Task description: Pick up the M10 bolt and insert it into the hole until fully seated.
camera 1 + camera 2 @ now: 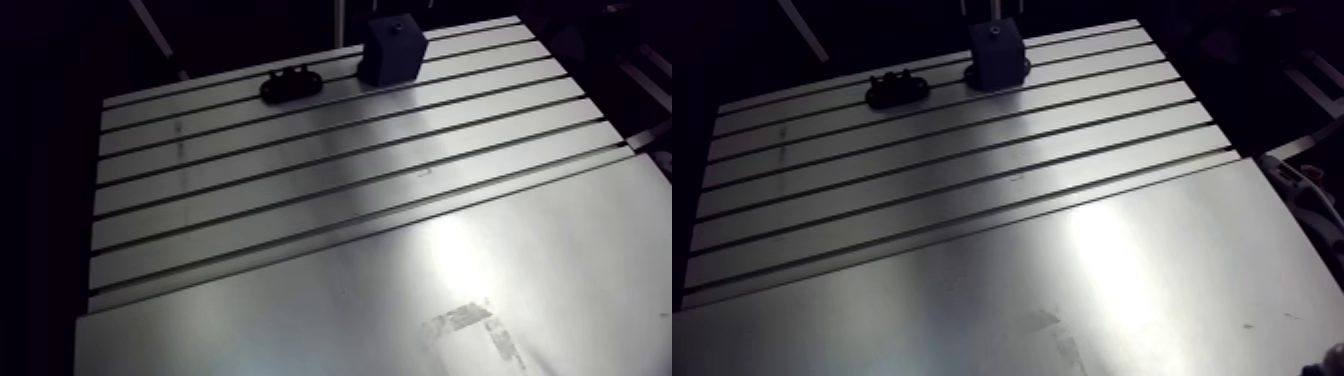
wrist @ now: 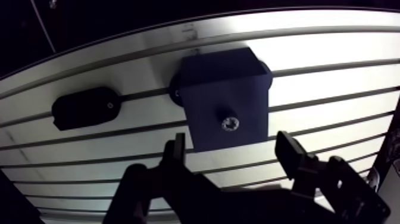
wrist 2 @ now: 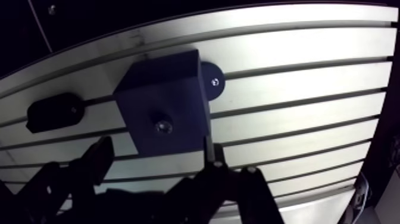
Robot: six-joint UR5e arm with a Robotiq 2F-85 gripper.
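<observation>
The dark blue block (image 2: 226,89) is the thing to steer by here: it stands upright on the slotted aluminium table (image 1: 300,200), close to the table's far edge as the arm view has it, on a round dark foot that shows past its sides. The M10 bolt (image 2: 230,124) is in the block's top face, a small shiny round head with a socket in the middle, set nearer the edge of that face that is closest to the gripper. A short dark stub shows behind the head, and from these angles I cannot tell whether the head sits flush on the block or stands a little proud of it. The gripper (image 2: 232,146) hangs over the block, its two fingers (image 2: 177,156) spread wide with nothing between them; they touch neither the bolt nor the block. In the wrist view the bolt head lies just ahead of the gap between the fingertips, about midway across it. Beside the block, a little apart from it and along the same far strip of the table, lies a black oval piece (image 1: 291,83) with small bumps on its top; it touches neither the block nor the gripper.
</observation>
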